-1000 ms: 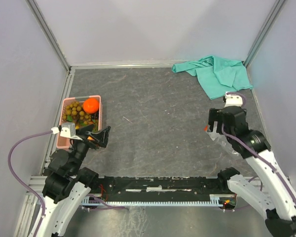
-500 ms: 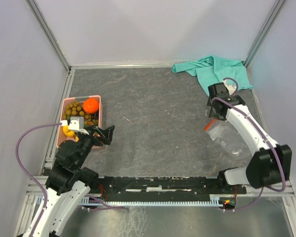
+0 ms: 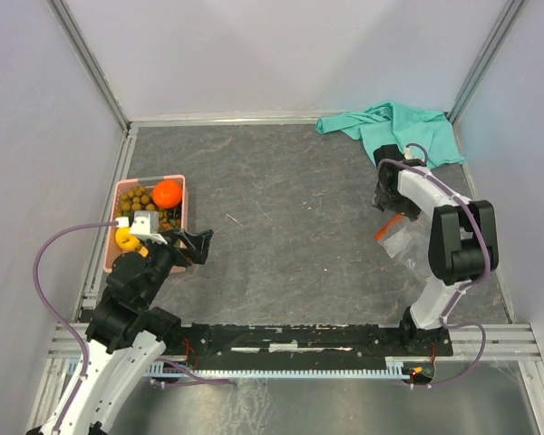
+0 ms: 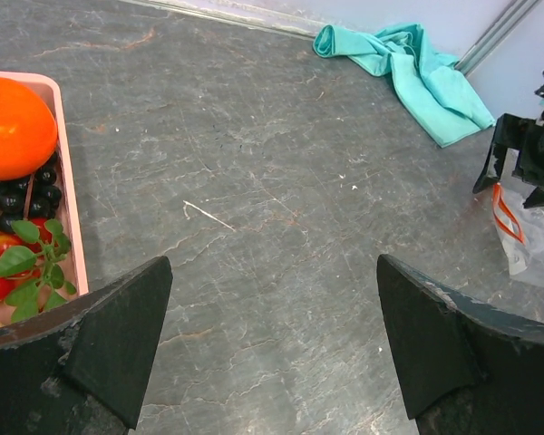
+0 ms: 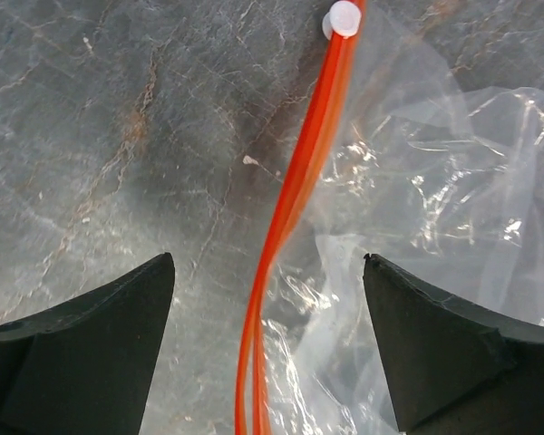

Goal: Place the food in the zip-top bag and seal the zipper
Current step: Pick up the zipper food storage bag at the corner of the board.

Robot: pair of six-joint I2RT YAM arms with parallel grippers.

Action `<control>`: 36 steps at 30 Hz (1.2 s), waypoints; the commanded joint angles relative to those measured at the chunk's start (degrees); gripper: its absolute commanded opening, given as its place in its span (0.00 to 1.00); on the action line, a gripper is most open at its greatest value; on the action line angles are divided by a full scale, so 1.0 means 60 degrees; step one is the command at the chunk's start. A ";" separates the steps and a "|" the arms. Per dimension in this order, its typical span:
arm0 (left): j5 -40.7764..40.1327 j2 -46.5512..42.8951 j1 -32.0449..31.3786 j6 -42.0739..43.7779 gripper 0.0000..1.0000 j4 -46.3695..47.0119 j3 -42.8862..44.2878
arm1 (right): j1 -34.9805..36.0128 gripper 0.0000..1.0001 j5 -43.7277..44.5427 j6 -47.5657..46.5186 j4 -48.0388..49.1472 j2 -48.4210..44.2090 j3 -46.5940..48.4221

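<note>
Right gripper (image 5: pixel 267 267) nearer crinkly zip-top bag (image 5: pixel 453 163)

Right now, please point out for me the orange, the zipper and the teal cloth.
orange (image 3: pixel 167 193): top external view, middle of its upper side.
zipper (image 5: pixel 295 195): right wrist view, midway along the orange-red strip.
teal cloth (image 3: pixel 401 136): top external view, centre of the crumpled fabric.

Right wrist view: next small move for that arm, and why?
Probably lower the right pincer and close on the zipper: the pincer is open, straddling the strip from above, and the bag lies empty, with the fruit in the basket.
</note>
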 commanded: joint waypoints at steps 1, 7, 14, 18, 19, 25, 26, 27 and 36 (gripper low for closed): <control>-0.0087 0.0245 -0.0020 0.0082 1.00 0.0121 0.0285 | -0.0048 0.91 0.0430 0.0415 0.0360 0.0627 0.0457; 0.0001 0.0842 -0.0020 0.0089 1.00 0.0112 0.0364 | -0.0048 0.69 0.0390 0.0116 0.0756 0.0816 0.0097; 0.0001 0.1252 -0.0019 -0.0389 1.00 0.0109 0.0650 | 0.0103 0.30 -0.0079 -0.0534 0.1178 0.0224 -0.0576; 0.0023 0.1391 -0.0021 -0.0856 1.00 0.0132 0.0832 | 0.0675 0.07 -0.0165 -0.0917 0.1245 -0.0249 -0.0731; 0.0021 0.1436 -0.0013 -0.0998 1.00 0.0130 0.0861 | 0.0863 0.03 -0.0154 -0.1003 0.1247 -0.0366 -0.0728; 0.0621 0.1835 -0.0016 -0.1812 1.00 0.0575 0.0828 | 0.2280 0.02 -0.0662 -0.1153 0.1547 -0.1078 -0.0778; 0.0783 0.1966 -0.0023 -0.1930 1.00 0.0652 0.0828 | 0.2528 0.02 -0.0950 -0.1151 0.1660 -0.1189 -0.0783; 0.0992 0.2105 -0.0016 -0.2046 0.99 0.0733 0.0828 | 0.2777 0.02 -0.1113 -0.1151 0.1805 -0.1313 -0.0804; 0.2432 0.3794 -0.0029 -0.3403 0.93 0.1513 0.0743 | 0.4828 0.02 -0.2920 -0.1042 0.3469 -0.2161 -0.0873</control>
